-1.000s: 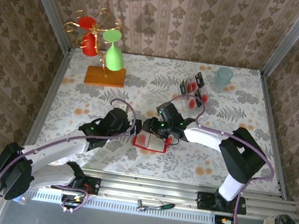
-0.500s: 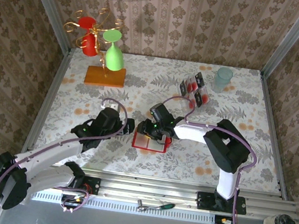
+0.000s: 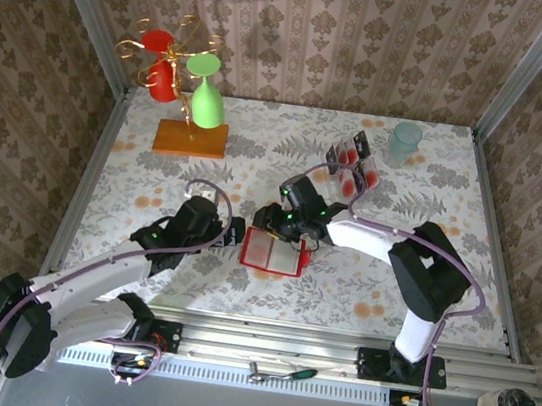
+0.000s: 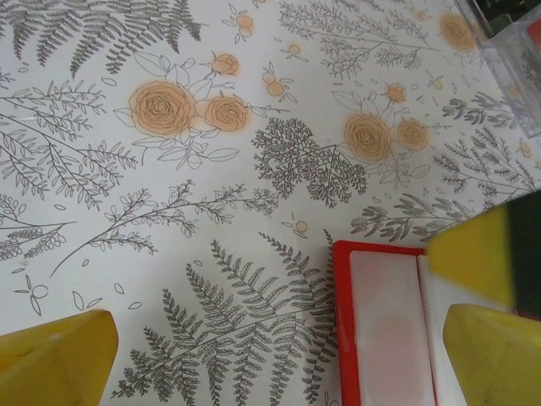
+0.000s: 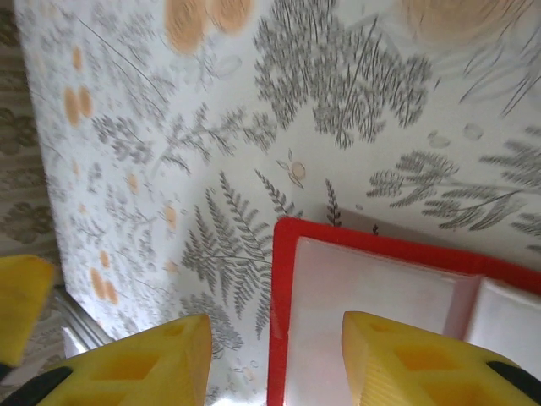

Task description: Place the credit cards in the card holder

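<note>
1. The card holder (image 3: 276, 252) lies opened flat on the desk (image 3: 133, 176), near the middle of its fern-and-rose printed cloth. It is a squarish wallet with a bright red border around smooth, pale whitish pockets.
2. The left pincer (image 4: 275, 359) is spread wide and empty. Its blunt yellow wedge fingers (image 4: 55, 355) hang over the cloth just left of the wallet's red edge.
3. The right pincer (image 5: 275, 364) is partly spread, with nothing pinched. Its hollow, moulded yellow fingers (image 5: 423, 364) straddle the wallet's left border; whether they touch it, I cannot tell.
4. The credit cards (image 3: 354, 167) stand on edge in a clear plastic rack (image 3: 367, 188) beyond the wallet, toward the far right. They are thin pale rectangles with red round marks and black bands.
5. A translucent teal cup (image 3: 405, 141) stands near the rack.
</note>
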### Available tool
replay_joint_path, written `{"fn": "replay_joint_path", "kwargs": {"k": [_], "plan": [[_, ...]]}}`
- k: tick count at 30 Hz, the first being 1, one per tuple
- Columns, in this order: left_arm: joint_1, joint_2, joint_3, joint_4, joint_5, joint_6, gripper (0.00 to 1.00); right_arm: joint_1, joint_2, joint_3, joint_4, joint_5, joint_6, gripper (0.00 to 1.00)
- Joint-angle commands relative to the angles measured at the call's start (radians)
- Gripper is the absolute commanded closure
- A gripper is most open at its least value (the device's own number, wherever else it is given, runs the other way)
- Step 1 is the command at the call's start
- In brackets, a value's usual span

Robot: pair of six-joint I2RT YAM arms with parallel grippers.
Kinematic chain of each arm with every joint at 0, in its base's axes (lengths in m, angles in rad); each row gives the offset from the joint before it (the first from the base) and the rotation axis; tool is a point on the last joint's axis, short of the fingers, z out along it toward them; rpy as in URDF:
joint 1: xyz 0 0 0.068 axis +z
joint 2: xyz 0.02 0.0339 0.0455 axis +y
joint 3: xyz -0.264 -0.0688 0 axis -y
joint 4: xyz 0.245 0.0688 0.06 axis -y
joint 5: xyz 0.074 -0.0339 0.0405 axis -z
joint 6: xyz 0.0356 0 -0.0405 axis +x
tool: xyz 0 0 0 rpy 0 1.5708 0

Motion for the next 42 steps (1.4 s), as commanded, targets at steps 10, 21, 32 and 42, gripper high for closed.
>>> {"fn": "replay_joint_path", "kwargs": {"k": [10, 21, 32, 42], "plan": [[-0.033, 0.193, 0.129, 0.037, 0.076, 0.046, 0.00, -0.217, -0.190, 0.165, -0.449, 0.196, -0.350, 0.55], [-0.067, 0.295, 0.107, 0.066, 0.044, 0.058, 0.00, -0.292, -0.024, 0.506, -0.778, 0.545, -0.621, 0.61], [-0.069, 0.278, 0.084, 0.057, 0.031, 0.059, 0.00, -0.354, 0.221, 0.805, -0.946, 0.713, -0.726, 0.71], [-0.068, 0.280, 0.092, 0.050, 0.031, 0.060, 0.00, -0.400, 0.348, 0.911, -0.999, 0.699, -0.743, 0.75]]}}
